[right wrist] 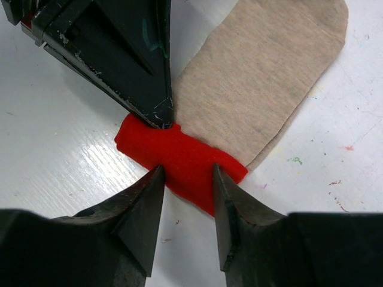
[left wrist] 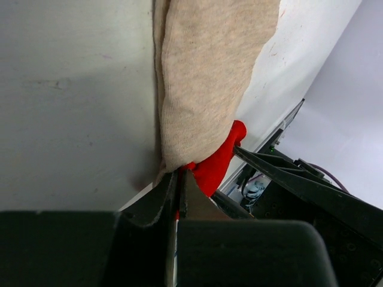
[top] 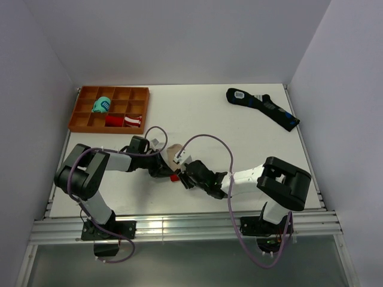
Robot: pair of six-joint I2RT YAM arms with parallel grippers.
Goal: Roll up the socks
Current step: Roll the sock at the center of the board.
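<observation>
Both arms reach low, wrists meeting. The left claw is clenched on the socks' red rolled end — right claw parted, tips against that roll.

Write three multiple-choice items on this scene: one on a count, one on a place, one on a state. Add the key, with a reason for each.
1. How many rolled bundles sit in the orange tray?
A. one
B. three
C. four

2. The black sock lies:
A. inside the tray
B. at the far right of the table
C. between the two arms

3. The left gripper is:
A. wide open over bare table
B. shut on the black sock
C. shut on the red end of the socks

Key:
1 B: the top view shows a teal bundle, a plain red bundle and a red-and-white bundle, and no others.
2 B: it lies near the far right corner, well away from the tray.
3 C: the left wrist view shows its fingers pinched together on red fabric.
</observation>
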